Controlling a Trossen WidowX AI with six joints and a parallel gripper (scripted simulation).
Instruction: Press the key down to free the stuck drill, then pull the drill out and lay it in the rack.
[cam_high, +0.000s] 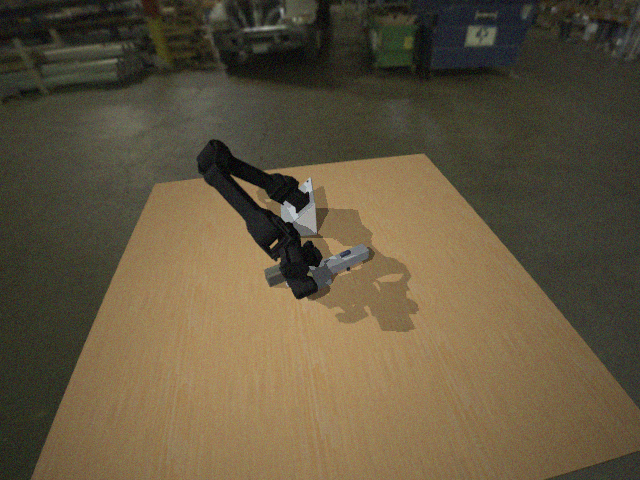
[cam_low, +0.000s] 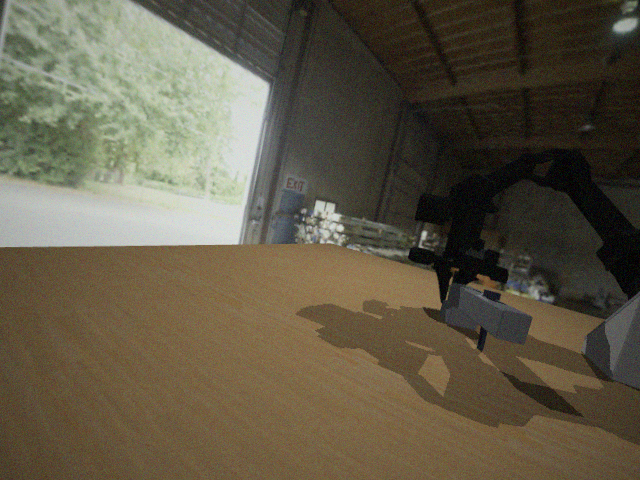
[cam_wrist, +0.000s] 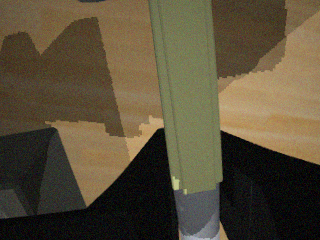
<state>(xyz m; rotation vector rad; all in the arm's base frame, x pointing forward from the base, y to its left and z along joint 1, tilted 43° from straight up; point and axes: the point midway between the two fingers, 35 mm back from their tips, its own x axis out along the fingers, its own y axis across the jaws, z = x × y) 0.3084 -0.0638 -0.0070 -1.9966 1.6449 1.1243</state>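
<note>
Warm wood grain covers the surface (cam_high: 310, 387) (cam_low: 206, 361) (cam_wrist: 270, 120), crossed by the arm's broad shadow. The gripper (cam_high: 301, 271) (cam_low: 448, 299) (cam_wrist: 179, 135) is clamped, its black fingers standing either side of what I take for the drill (cam_high: 273, 275) (cam_wrist: 190, 90), a long olive bar with a grey round shank. That shank seems to lead toward the grey sleeve (cam_high: 351, 259) (cam_low: 491, 315), though the arm and fingers hide the joint, so I cannot tell whether the two are still fitted together.

Through the sleeve goes the dark blue key (cam_high: 345, 253) (cam_low: 491, 295), showing above it and poking out below. How far it has been driven cannot be judged. If the taper is still wedged, pulling could drag the sleeve along or let the fingers slip along the bar. If it is loose, a sideways pull could bind the shank in the bore, so the draw should follow the drill's own line.

Further out, a pale wedge-shaped block (cam_high: 307, 224) (cam_low: 615, 341) stands near the arm's base; whether it belongs to the rack is uncertain. A long bar may also swing or tilt in the grip once free, and an end could knock something before it is laid down.
</note>
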